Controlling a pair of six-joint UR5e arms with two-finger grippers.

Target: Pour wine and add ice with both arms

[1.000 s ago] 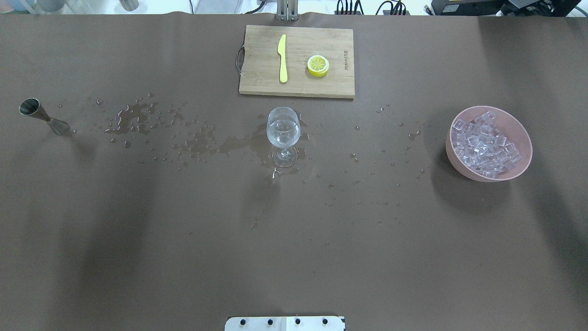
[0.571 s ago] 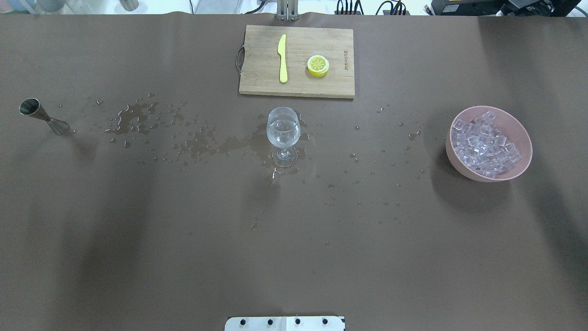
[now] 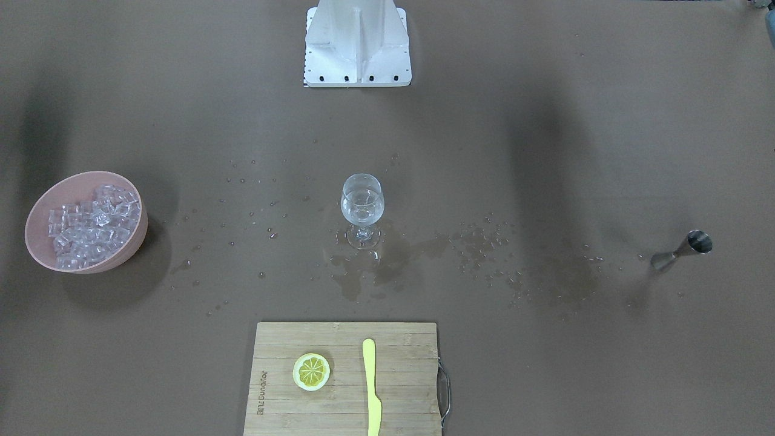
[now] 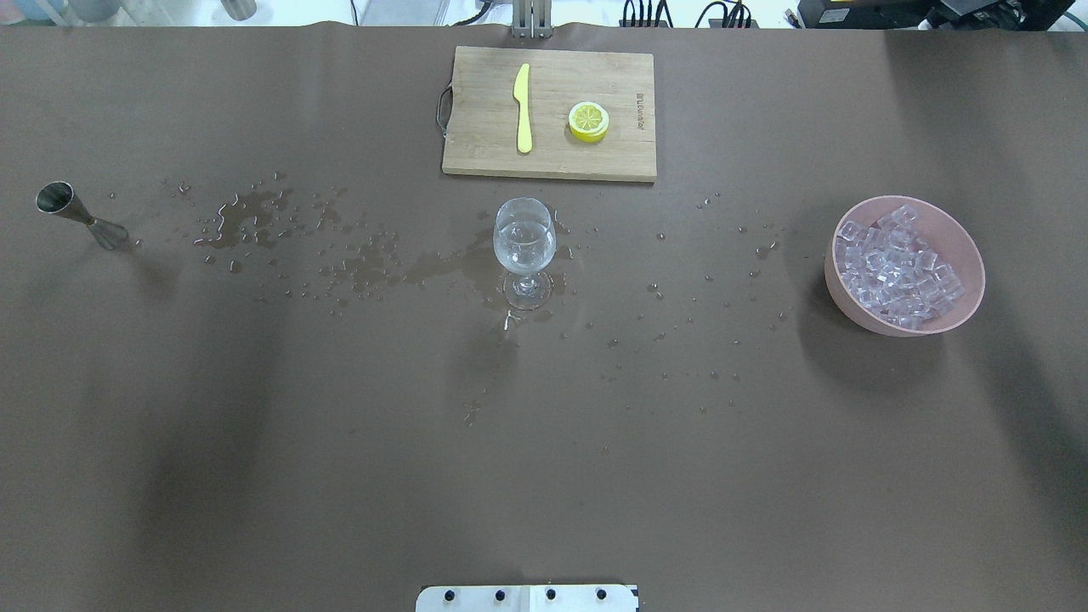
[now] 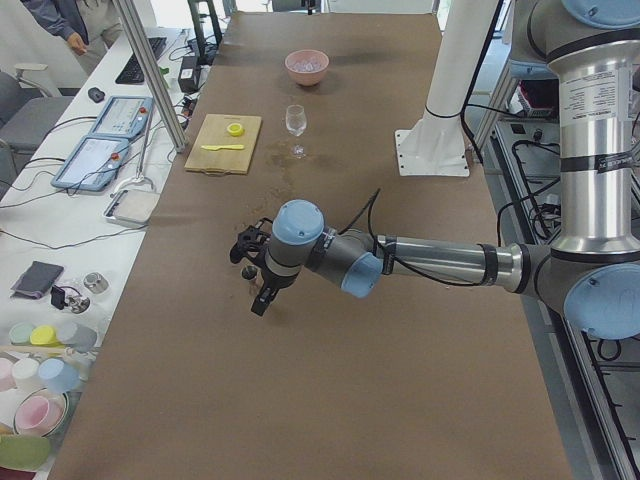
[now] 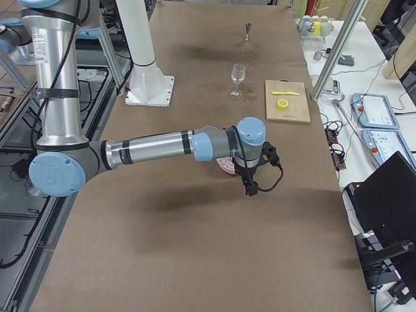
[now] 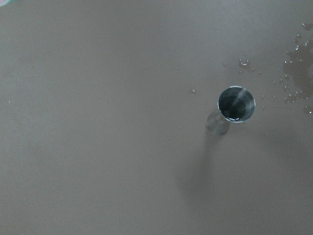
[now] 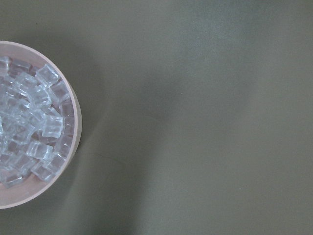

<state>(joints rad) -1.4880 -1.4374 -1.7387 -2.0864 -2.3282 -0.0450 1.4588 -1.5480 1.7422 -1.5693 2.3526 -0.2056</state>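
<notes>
A wine glass [image 4: 524, 242] stands upright mid-table with a little clear wine [image 3: 362, 212] in it. Many small clear ice cubes [image 4: 897, 263] fill a pink bowl [image 4: 969, 297] at the right; the right wrist view looks down on the ice [image 8: 34, 127]. A steel jigger [image 4: 78, 215] stands at the far left, and the left wrist view [image 7: 236, 104] sees it from above. The near arm's left gripper [image 5: 263, 298] hangs over the jigger. The right gripper [image 6: 250, 188] hangs beside the bowl. Both are open.
A wooden cutting board [image 4: 476, 127] at the far edge carries a yellow knife [image 4: 523, 109] and a lemon slice [image 4: 588, 121]. Spilled drops and wet patches [image 4: 255, 221] spread between jigger and glass. The white base block [image 3: 357, 42] stands at the robot's side.
</notes>
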